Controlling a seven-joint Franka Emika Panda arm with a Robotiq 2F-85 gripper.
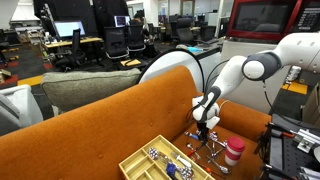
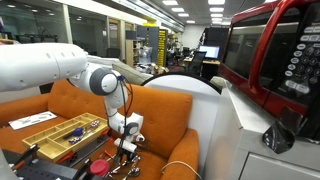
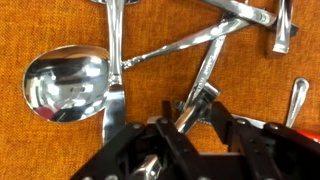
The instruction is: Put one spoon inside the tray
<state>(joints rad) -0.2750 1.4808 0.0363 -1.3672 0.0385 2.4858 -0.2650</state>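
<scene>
Early stage: your pincer (image 3: 195,112) hangs parted astride a handle (image 3: 203,88) in the cutlery pile (image 1: 210,150) on the orange surface (image 3: 60,30); nothing lifted, carry to the tray (image 1: 140,149) on the left remains.

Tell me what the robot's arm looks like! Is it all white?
Mostly. The robot arm is smooth, rounded white tubes with dark grey rings at the joints. A black cable runs beside it. The gripper at the end is black with chunky fingers.
</scene>
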